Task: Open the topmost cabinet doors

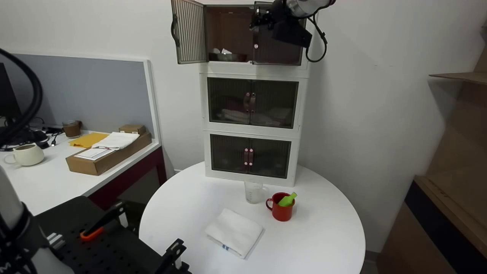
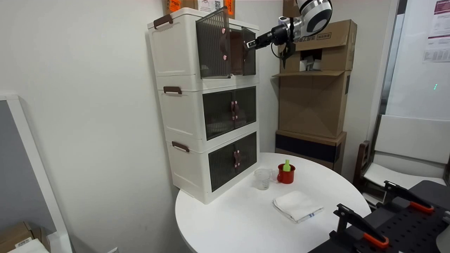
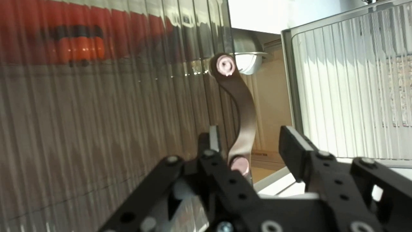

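Okay, left to right: bottom corner of an exterior view has a cardboard box (image 2: pixel 15 232), cropped, its white label (image 2: pixel 24 241) too tiny to read. Then comes the three-tier storage cabinet (image 2: pixel 177 116), with a top carton (image 2: pixel 190 4) on it wearing orange stickers (image 2: pixel 174 5) and a QR code (image 2: pixel 217 4), upper part out of shot. Left topmost door (image 2: pixel 212 49) is swung out; inside there's a metal bowl (image 1: pixel 230 58) with white contents (image 1: pixel 226 51) I can't really make out. Right topmost door (image 2: pixel 250 61) is partly open, though the arm (image 1: pixel 304 7) hides a chunk of it in an exterior view. The hand (image 3: pixel 249 138) is right at that door's handle (image 3: pixel 247 109), fingers (image 3: pixel 294 154) apart, handle showing between them in the wrist view; can't tell if they're touching it. Down on the white worktop (image 2: pixel 239 225): clear measuring cup (image 2: pixel 262 181), markings unreadable, red mug (image 2: pixel 286 177) with a green utensil (image 2: pixel 287 166) (lower end hidden), folded towel (image 2: pixel 297 207). Further right, a big carton (image 2: pixel 339 56) partly behind the arm has printed characters I can't read, and a notice (image 2: pixel 436 45) is cropped, text too small.
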